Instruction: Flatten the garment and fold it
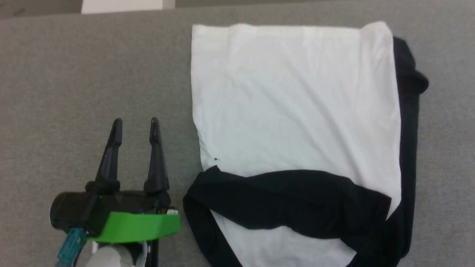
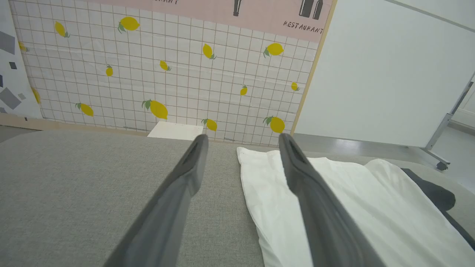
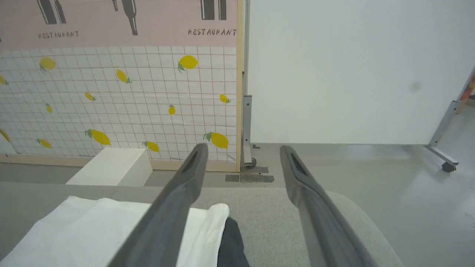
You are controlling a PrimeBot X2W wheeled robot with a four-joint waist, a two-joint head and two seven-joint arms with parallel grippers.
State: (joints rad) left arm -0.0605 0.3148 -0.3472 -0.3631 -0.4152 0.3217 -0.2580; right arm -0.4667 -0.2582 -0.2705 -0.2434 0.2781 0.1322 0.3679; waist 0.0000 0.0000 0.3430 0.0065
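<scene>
Garment (image 1: 293, 100) near edge cut off, left tool (image 1: 136, 122) wide, right tool (image 3: 243, 148) wide, both empty

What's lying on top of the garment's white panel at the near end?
A black sleeve lies folded across the garment, over its white panel. What the sleeve covers is hidden.

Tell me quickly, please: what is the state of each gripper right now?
Left gripper: open, holding nothing, beside the garment.
Right gripper: open, holding nothing.
</scene>
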